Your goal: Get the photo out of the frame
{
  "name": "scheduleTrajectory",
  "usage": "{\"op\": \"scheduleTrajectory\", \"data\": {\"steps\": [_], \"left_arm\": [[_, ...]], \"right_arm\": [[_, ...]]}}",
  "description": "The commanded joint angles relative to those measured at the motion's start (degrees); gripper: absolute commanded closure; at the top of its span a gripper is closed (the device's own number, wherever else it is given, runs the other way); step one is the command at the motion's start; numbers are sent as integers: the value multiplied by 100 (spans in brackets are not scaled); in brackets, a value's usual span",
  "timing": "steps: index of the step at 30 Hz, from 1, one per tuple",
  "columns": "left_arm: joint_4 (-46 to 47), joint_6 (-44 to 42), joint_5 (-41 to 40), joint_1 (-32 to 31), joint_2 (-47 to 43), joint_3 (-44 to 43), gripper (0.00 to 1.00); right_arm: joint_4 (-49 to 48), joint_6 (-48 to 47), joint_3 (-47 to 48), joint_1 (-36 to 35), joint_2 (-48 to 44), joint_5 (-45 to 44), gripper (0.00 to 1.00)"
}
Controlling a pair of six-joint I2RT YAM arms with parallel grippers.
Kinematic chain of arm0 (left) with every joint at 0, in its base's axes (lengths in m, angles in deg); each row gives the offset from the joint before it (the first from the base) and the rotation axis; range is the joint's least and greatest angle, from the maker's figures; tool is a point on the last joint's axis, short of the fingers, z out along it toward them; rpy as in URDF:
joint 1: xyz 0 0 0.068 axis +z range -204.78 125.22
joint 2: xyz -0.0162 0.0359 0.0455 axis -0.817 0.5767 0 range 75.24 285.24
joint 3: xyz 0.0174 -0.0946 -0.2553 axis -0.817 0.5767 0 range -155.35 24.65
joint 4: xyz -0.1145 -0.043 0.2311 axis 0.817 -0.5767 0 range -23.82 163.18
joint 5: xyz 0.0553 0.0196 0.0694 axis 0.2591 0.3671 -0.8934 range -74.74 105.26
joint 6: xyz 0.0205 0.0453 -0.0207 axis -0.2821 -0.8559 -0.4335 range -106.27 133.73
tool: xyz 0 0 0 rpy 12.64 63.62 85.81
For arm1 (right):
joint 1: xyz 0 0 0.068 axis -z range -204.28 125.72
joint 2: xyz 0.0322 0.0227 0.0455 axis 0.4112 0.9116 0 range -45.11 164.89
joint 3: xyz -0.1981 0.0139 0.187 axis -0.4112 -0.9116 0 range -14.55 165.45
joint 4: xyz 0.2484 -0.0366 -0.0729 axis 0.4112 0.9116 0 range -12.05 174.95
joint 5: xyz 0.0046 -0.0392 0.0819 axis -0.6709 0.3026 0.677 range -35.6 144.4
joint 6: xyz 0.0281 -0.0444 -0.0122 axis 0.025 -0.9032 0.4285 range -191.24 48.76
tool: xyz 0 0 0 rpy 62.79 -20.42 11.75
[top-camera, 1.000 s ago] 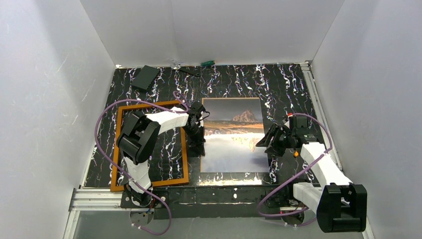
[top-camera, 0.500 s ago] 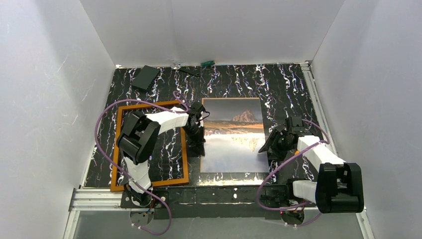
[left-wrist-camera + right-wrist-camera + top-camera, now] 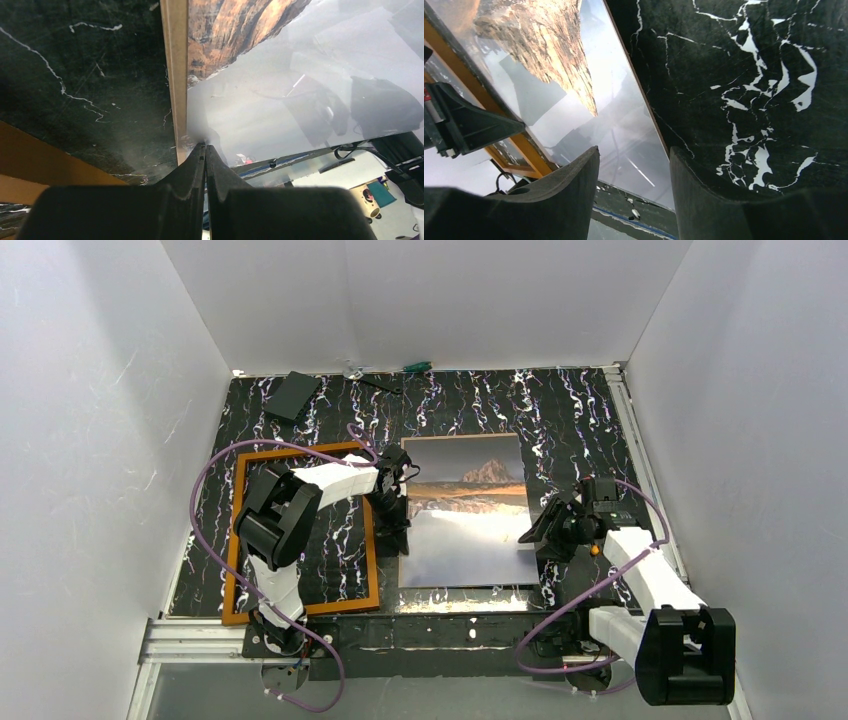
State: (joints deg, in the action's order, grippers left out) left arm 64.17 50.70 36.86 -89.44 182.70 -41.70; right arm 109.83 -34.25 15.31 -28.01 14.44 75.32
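Note:
The photo (image 3: 465, 510), a mountain print, lies on the dark marbled table to the right of the frame (image 3: 232, 540), an empty orange-brown wooden border. My left gripper (image 3: 397, 532) is shut on the photo's left edge. In the left wrist view its jaws (image 3: 205, 146) meet at the brown board edge of the photo (image 3: 280, 100), with the frame (image 3: 30, 160) at lower left. My right gripper (image 3: 535, 540) is open at the photo's right edge. In the right wrist view its jaws (image 3: 634, 156) stand either side of that edge of the photo (image 3: 574, 75), not touching it. The frame (image 3: 514, 135) shows beyond.
A black box (image 3: 293, 395) and a green-handled tool (image 3: 417, 366) lie at the back of the table. Purple cables loop over both arms. White walls close in the left, back and right sides. A metal rail (image 3: 190, 635) runs along the near edge.
The photo has shifted slightly to the left with my left gripper. My right arm shifted a little, its gripper staying beside the photo's right edge.

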Motion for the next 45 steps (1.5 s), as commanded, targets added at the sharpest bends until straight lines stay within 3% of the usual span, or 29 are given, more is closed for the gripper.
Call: {"op": "scheduleTrajectory", "data": {"steps": [1,16,19,24,30,33,35,42,45], "left_arm": [[-531,-102,-399,-41,221,260,100],[-445,-40,-253,-50,279,238,100],[-441,-41,-229,-50,274,220,100],[-417,-37,-184,-59,250,220,100],[-395,-25,-172,-65,232,270,100],[-409,-72,-130,-68,181,229,100],[-463,-152,-113,-67,38,175,94],[-758,-276,123,-61,-798,-324,44],[-885,-398,-22,-55,-988,-494,31]], "right_arm": [[55,300,86,-38,-379,1013,41],[814,456,669,-49,-1781,1632,39],[940,410,689,-48,-1852,1449,38],[1567,174,855,-49,-1925,331,37],[1115,532,824,-45,-2213,914,35],[1203,519,729,-49,-2096,611,35],[1256,385,641,-49,-1949,302,35],[1220,17,345,-48,-830,-395,35],[957,-28,248,-182,-312,-255,33]]}}
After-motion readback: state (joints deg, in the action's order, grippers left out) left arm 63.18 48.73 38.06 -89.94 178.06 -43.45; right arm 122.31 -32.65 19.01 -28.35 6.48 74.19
